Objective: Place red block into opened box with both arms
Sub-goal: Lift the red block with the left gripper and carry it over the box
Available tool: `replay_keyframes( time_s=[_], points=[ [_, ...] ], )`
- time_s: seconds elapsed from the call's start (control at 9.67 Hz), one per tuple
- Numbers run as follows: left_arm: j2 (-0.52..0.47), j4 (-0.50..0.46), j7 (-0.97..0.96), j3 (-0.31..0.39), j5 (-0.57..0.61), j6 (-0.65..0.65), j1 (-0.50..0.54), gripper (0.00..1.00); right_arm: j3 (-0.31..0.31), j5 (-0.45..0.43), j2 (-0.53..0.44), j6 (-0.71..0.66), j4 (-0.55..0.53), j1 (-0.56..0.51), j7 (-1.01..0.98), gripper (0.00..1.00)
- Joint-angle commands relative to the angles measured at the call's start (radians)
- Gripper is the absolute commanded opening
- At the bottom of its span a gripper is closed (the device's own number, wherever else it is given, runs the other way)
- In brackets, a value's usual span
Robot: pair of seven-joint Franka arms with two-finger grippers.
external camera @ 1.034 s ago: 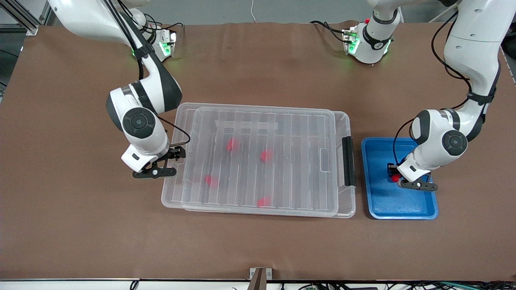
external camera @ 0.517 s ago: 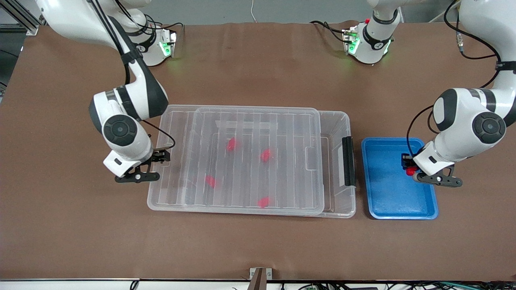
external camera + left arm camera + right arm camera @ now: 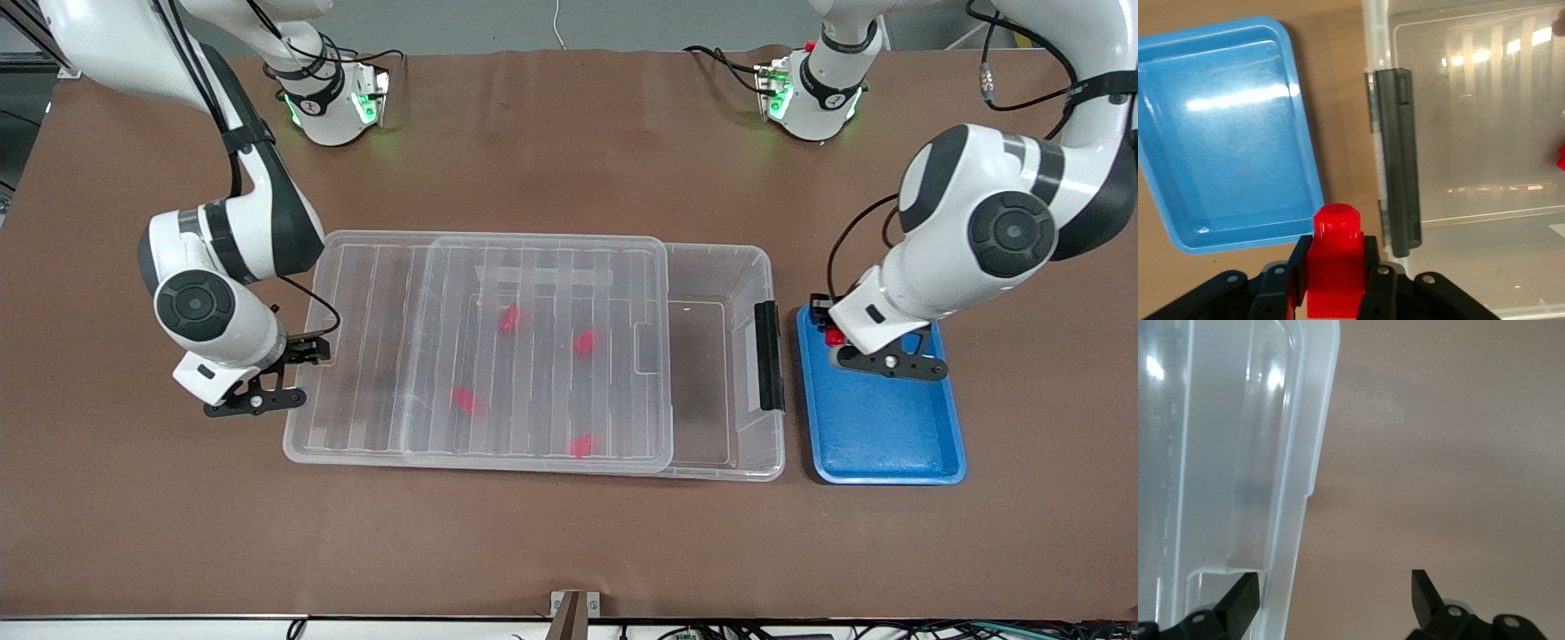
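Pinching the red block [image 3: 1334, 267] between its fingers, the left gripper [image 3: 833, 335] hangs over the blue tray [image 3: 889, 444], at the tray edge beside the box [image 3: 725, 267] and its black handle [image 3: 768, 356]. The right gripper [image 3: 298, 351], fingers spread, straddles the edge of the clear lid [image 3: 373, 356], which lies partly off the box toward the right arm's end. Four more red blocks [image 3: 509, 318] lie in the box under the lid.

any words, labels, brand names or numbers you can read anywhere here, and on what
None can be read in any view.
The clear box, its ribbed lid and its black clip handle: no print or label.
The blue tray: plain.
The red block in the left hand: no marks.
The arm bases: only green lights, and any markings are too small to read.
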Motion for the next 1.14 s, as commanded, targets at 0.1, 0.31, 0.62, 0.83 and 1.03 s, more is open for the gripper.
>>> replay_keyframes(
  time_s=[0.1, 0.31, 0.62, 0.83, 1.03],
  points=[
    [0.07, 0.003, -0.102, -0.005, 0.004, 0.018, -0.076, 0.01, 0.007, -0.029, -0.018, -0.011, 0.013, -0.049, -0.087, 1.0],
    [0.099, 0.003, -0.147, -0.005, 0.001, 0.084, -0.107, 0.01, 0.007, -0.046, -0.018, -0.011, 0.013, -0.06, -0.103, 1.0],
    [0.154, 0.001, -0.175, -0.005, 0.003, 0.18, -0.173, 0.03, 0.007, -0.049, -0.018, -0.011, 0.016, -0.069, -0.123, 1.0],
    [0.201, 0.001, -0.231, -0.004, 0.006, 0.239, -0.22, 0.03, 0.013, -0.025, -0.024, -0.099, 0.118, -0.066, -0.102, 1.0],
    [0.247, -0.009, -0.256, -0.002, 0.027, 0.265, -0.227, 0.03, 0.007, 0.135, -0.101, -0.223, 0.232, -0.078, 0.008, 1.0]
  ],
)
